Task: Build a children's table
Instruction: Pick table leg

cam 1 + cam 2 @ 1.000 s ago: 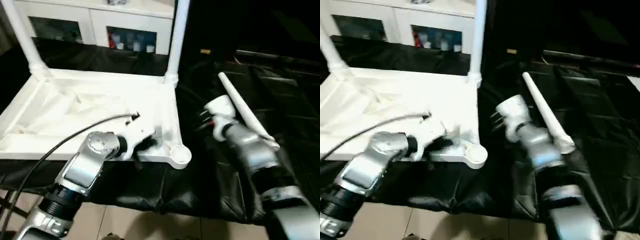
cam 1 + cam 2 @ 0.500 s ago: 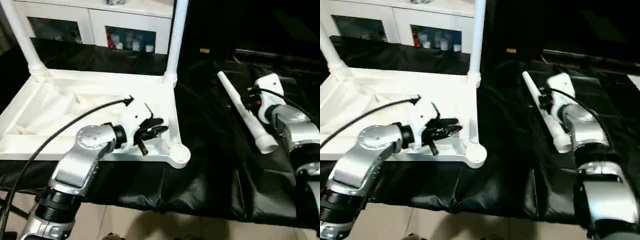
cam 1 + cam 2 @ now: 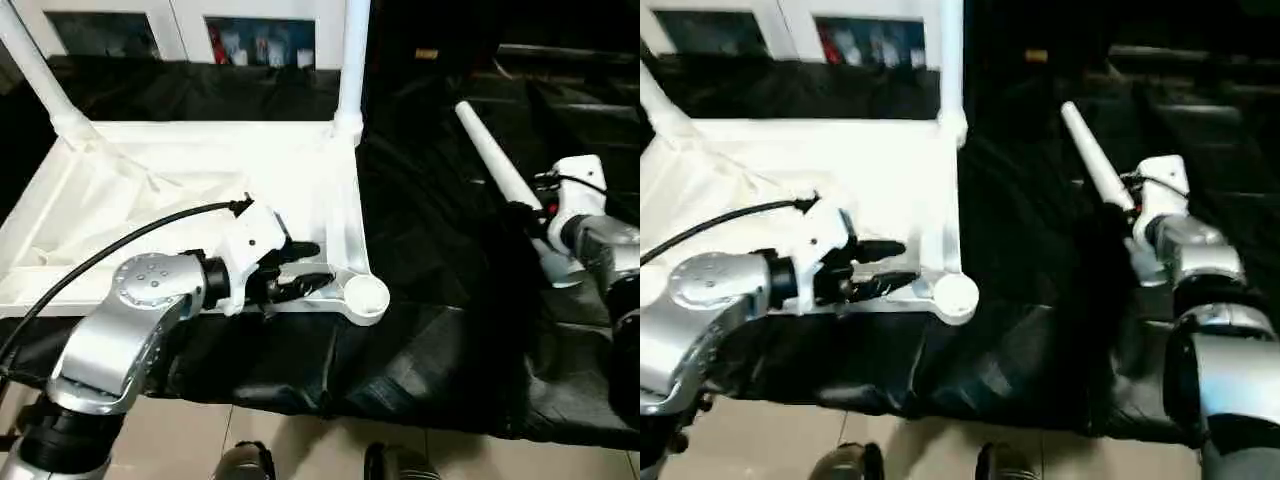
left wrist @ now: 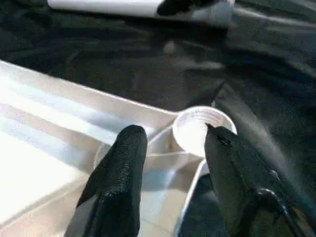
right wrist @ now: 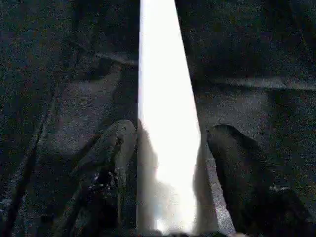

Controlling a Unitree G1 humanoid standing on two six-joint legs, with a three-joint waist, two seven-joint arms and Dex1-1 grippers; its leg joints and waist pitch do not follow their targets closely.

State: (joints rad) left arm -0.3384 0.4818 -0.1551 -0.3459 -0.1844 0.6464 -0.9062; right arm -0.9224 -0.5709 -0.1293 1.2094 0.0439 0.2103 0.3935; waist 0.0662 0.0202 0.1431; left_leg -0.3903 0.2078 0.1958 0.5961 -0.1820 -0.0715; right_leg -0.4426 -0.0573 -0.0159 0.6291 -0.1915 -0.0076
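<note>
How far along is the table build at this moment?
Done: two legs stand in the far corner sockets of the upturned table top. In hand: nothing gripped; the right gripper straddles the loose leg lying on the black cloth, open. The left gripper is open at the empty near corner socket. Left: that leg and socket, then the rest.

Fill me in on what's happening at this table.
A humanoid robot is putting together a children's table on a black-draped surface. The white table top lies underside up, with two legs already standing in its far corners. The left tool sits open at the near corner, by the empty round socket. The right tool is open astride a loose leg lying on the black cloth, one finger on each side, not yet clamped.
</note>
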